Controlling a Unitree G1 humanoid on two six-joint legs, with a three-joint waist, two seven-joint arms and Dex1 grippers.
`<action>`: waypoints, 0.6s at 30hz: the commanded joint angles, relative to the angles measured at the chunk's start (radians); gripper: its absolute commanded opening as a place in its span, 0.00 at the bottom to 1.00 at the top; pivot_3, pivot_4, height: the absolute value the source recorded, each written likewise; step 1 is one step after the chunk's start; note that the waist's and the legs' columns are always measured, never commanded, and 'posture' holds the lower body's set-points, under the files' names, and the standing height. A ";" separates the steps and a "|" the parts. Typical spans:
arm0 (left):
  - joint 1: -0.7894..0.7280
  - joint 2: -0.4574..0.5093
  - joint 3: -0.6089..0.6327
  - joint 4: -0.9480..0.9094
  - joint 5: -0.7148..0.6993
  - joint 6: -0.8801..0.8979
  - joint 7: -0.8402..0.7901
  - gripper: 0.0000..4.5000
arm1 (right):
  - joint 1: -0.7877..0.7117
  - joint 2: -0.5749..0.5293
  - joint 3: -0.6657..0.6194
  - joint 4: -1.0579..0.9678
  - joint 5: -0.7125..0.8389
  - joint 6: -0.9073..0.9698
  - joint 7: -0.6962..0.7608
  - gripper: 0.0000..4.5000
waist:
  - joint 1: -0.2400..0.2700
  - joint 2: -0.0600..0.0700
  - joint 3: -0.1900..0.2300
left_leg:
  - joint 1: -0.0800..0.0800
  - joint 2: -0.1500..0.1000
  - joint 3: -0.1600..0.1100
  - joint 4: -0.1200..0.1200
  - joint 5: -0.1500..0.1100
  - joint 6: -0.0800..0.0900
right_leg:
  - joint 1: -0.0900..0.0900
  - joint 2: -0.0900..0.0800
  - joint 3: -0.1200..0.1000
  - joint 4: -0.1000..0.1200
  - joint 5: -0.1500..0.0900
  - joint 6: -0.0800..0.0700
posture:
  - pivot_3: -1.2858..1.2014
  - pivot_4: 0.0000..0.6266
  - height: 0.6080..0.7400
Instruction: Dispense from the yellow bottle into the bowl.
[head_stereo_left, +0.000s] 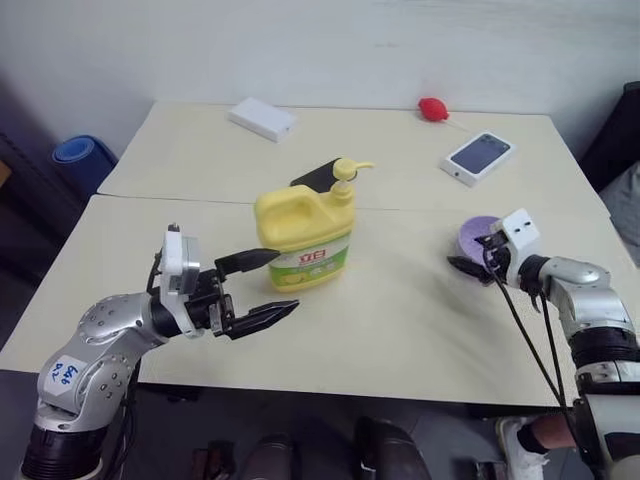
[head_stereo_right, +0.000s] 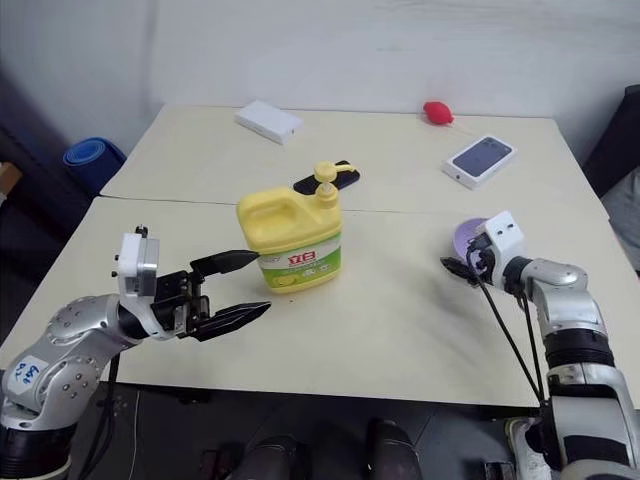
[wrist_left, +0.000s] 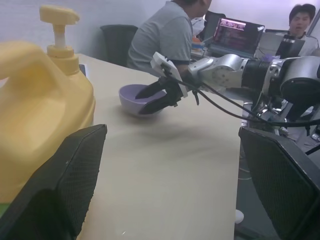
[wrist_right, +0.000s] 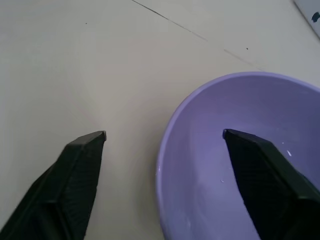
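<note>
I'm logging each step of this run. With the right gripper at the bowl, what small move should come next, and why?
Probably close the right gripper on the bowl rim. One finger sits inside the bowl, the other outside on the table, so the rim lies between open jaws. The left gripper waits open beside the yellow bottle.

Bowl (head_stereo_left: 476, 236) half hidden behind right gripper (head_stereo_left: 470, 262) — contents seemingly none.
</note>
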 joint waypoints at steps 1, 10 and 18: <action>0.006 0.005 0.017 -0.045 -0.008 -0.001 0.005 1.00 | -0.021 0.000 -0.008 0.042 -0.019 -0.043 0.013 0.56 | 0.001 0.000 0.000 | 0.000 0.000 0.000 0.000 0.000 0.000 | 0.000 0.000 0.000 0.000 0.000 0.000 | 0.52 0.24 1.00; -0.019 0.030 0.075 -0.042 -0.067 0.039 0.013 0.91 | -0.036 -0.014 -0.019 -0.054 0.008 -0.088 0.129 0.00 | -0.013 0.000 0.000 | 0.000 0.001 0.000 0.000 0.000 -0.001 | 0.000 0.001 0.000 0.000 0.000 0.000 | 0.52 0.24 1.00; -0.332 0.133 0.191 0.058 -0.283 0.179 0.103 0.42 | -0.046 -0.070 0.124 -0.532 0.025 -0.015 0.406 0.00 | -0.007 -0.001 0.002 | 0.000 0.001 -0.001 0.000 0.001 -0.002 | -0.001 0.000 0.000 0.001 0.000 0.000 | 0.52 0.24 1.00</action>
